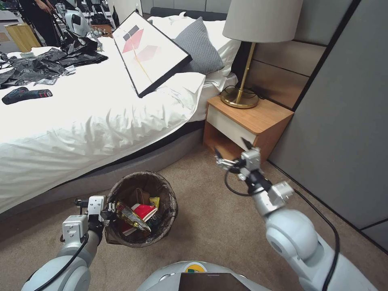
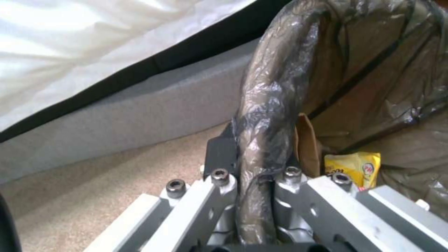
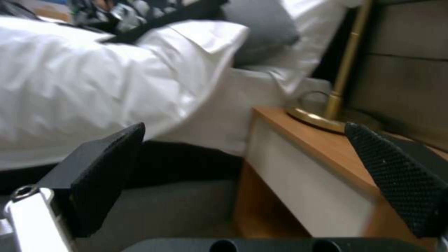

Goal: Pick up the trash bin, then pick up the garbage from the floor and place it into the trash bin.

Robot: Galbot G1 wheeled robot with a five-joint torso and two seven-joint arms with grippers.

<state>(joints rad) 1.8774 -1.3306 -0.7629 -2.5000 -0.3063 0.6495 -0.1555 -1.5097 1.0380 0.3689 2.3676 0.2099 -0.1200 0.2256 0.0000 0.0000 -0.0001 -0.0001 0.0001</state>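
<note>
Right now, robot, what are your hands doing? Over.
Left hand shut on bag-lined round trash bin's rim. Right hand open, empty, near wooden nightstand. Garbage in bin. Nothing in the way.

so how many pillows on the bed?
2 show: a grey pillow leaning against a white pillow at the headboard end, beside the lamp. The framed picture may hide more.

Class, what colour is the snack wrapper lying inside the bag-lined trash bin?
Yellow: the snack wrapper in the bag-lined trash bin shows best in the left wrist view.
</note>
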